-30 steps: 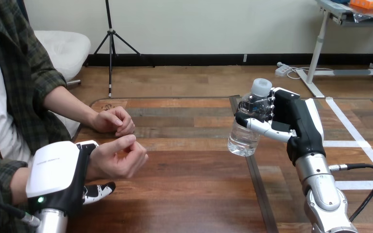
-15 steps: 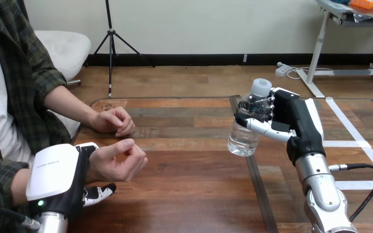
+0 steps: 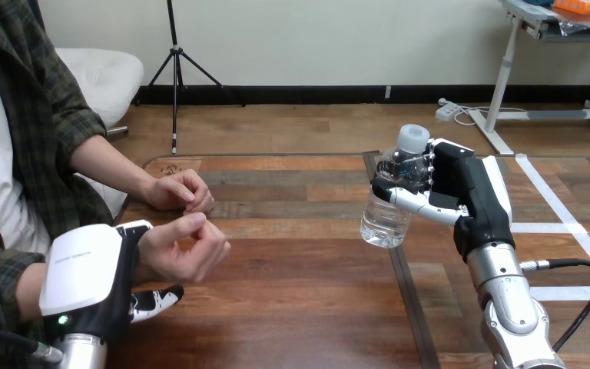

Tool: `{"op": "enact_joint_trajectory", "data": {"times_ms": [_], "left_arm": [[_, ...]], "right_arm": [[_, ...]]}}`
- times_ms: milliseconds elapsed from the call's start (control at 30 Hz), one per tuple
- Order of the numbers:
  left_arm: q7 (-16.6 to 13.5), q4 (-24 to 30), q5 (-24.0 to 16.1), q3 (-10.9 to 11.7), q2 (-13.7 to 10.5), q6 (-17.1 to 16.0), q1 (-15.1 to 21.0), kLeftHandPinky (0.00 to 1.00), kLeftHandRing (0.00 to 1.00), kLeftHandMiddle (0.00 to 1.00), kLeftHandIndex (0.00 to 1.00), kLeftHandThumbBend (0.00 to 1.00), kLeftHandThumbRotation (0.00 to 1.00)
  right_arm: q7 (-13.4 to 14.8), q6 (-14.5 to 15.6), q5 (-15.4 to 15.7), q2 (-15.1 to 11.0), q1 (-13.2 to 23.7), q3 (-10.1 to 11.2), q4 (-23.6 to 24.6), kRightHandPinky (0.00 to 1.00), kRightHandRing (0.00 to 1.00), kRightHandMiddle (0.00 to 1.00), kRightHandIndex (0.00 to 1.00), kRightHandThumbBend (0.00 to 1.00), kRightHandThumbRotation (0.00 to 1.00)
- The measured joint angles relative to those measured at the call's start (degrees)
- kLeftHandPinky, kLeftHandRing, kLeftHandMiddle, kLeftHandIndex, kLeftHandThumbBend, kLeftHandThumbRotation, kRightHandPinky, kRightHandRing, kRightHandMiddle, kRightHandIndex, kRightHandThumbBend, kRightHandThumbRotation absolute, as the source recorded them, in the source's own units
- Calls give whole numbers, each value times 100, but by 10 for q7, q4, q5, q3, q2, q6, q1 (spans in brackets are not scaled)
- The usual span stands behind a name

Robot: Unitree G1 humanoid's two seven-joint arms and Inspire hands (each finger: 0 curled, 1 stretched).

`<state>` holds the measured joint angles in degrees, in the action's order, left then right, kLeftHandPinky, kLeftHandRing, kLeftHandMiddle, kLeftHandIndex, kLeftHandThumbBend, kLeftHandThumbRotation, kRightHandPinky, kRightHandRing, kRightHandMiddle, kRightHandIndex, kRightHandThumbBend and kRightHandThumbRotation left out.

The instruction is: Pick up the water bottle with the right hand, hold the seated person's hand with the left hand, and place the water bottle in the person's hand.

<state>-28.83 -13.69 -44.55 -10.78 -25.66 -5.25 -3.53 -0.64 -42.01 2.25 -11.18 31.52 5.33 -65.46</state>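
1. Curled a little tighter and drawn slightly toward the left since the earlier frame: person's hand nearest the robot (image 3: 186, 250). No shift seen in the bottle or either robot hand.
2. Held well to the right, raised above the brown wooden counter (image 3: 299, 300): clear plastic water bottle with a white cap (image 3: 388, 207). Long axis near upright, cap on top and leaning a little right, base down and left.
3. Wrapped round the bottle's upper body and closed on it: right hand (image 3: 461, 192).
4. Clasped round the person's wrist (image 3: 146, 260) at lower left: left hand (image 3: 92, 280), fingers over, thumb showing beneath.
5. Resting on the counter just beyond the held hand, fingers loosely bent: person's other hand (image 3: 178, 191).
6. Running front to back under the bottle: dark seam (image 3: 407, 296) in the counter. Between bottle and held hand, open wood.
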Motion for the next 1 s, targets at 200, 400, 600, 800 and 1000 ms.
{"op": "enact_joint_trajectory", "data": {"times_ms": [200,400,600,800,1000], "left_arm": [[-10,-1,1,1,1,-5,2,36,41,45,47,87,0],[-14,-1,1,1,4,-5,3,36,40,45,47,87,0],[-17,-1,2,2,11,-6,3,35,40,45,46,87,0],[-26,-1,1,1,18,-6,3,34,39,44,45,88,0],[-31,1,1,1,23,-10,3,34,39,43,45,88,0]], "right_arm": [[7,0,4,0,0,0,0,36,41,48,51,74,0],[11,0,7,0,0,0,0,36,41,48,51,74,0],[14,0,9,-1,0,-1,0,36,41,48,51,74,0],[14,0,9,-1,0,-1,0,36,41,48,50,73,0],[10,0,7,-1,0,-1,0,37,42,48,50,73,0]]}}
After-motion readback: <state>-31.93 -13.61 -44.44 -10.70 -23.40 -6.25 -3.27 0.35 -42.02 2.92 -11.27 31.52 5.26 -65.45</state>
